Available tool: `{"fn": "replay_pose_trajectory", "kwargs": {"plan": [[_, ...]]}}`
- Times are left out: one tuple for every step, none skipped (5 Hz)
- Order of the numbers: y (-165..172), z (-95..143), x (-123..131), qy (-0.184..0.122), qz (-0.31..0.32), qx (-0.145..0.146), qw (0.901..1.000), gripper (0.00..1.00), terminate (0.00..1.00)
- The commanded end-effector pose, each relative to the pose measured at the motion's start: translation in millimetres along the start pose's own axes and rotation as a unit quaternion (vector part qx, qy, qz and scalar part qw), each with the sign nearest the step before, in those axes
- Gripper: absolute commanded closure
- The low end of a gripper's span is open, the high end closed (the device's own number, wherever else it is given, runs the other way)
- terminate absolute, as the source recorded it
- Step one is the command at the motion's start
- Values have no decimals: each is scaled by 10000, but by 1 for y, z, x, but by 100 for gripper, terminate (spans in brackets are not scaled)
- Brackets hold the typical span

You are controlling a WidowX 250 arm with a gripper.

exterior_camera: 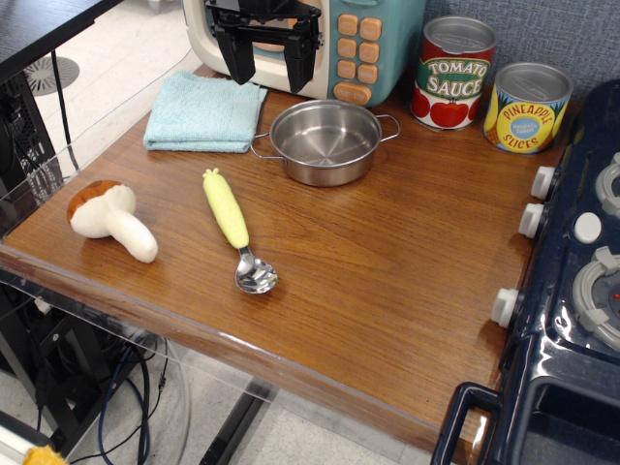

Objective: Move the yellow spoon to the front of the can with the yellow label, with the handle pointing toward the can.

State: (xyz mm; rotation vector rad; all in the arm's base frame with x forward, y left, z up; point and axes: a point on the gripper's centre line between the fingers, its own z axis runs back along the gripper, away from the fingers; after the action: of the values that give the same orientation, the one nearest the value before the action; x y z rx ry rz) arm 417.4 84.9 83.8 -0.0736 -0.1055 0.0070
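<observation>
The yellow spoon (235, 227) lies flat on the wooden table (387, 262), left of centre. Its pale-yellow ridged handle points to the back left and its shiny metal bowl (256, 277) points toward the front edge. The can with the yellow "Pineapple Slices" label (526, 108) stands upright at the back right, next to the toy stove. My black gripper (270, 60) hangs open and empty at the back, above the table in front of the toy microwave, well away from the spoon and the can.
A "Tomato Sauce" can (454, 73) stands left of the pineapple can. A steel pot (326, 141) sits at back centre, a folded blue cloth (205, 112) at back left, a toy mushroom (111, 219) at front left. A dark blue toy stove (572, 281) borders the right side.
</observation>
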Motion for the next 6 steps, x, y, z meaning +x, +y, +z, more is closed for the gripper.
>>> {"fn": "replay_pose_trajectory", "kwargs": {"plan": [[0, 0, 0, 0, 0, 0, 10000, 0, 0], [-6, -1, -10, 18, -92, -9, 10000, 0, 0], [-9, 6, -27, -63, -46, 232, 9997, 0, 0], [-12, 11, -48, -146, -56, 180, 9997, 0, 0], [-16, 2, -69, -45, -117, 276, 9995, 0, 0], [-13, -11, -77, -1, 203, 365, 9991, 0, 0]]}}
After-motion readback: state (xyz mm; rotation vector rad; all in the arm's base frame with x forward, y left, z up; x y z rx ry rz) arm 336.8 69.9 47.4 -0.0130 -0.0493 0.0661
